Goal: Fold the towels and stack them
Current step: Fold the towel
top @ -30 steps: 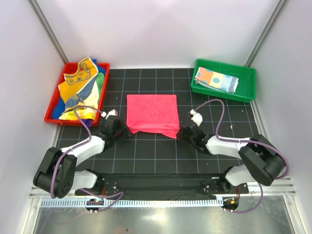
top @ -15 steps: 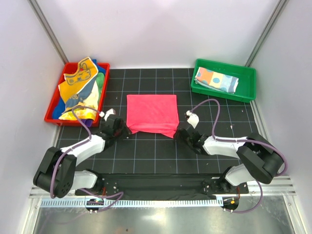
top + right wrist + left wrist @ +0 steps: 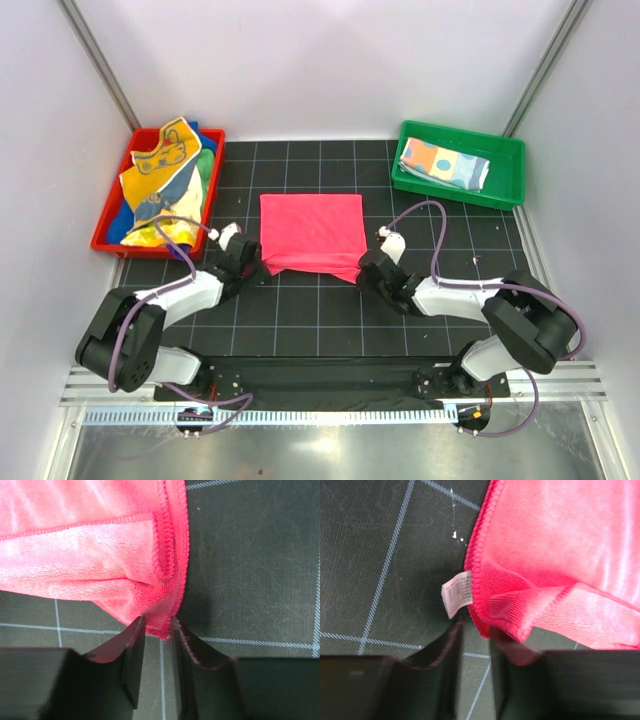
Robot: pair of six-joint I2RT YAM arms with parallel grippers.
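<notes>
A pink-red towel (image 3: 312, 236) lies folded flat on the black grid mat. My left gripper (image 3: 256, 262) is at its near left corner. In the left wrist view the corner (image 3: 482, 622), beside a white label (image 3: 457, 594), sits between the nearly closed fingertips (image 3: 451, 645). My right gripper (image 3: 363, 268) is at the near right corner. In the right wrist view that corner (image 3: 159, 625) lies between the fingertips (image 3: 134, 640). A patchwork towel (image 3: 444, 163) lies folded in the green tray (image 3: 510, 190). The tiger towel (image 3: 165, 150) and several others are heaped in the red tray (image 3: 105, 240).
The black grid mat (image 3: 320, 310) covers the table between the arms and the trays. The red tray stands at the back left and the green tray at the back right. White walls enclose the sides and back.
Both grippers have shifted slightly at the near corners of the pink-red towel. The towel itself has not visibly moved.
</notes>
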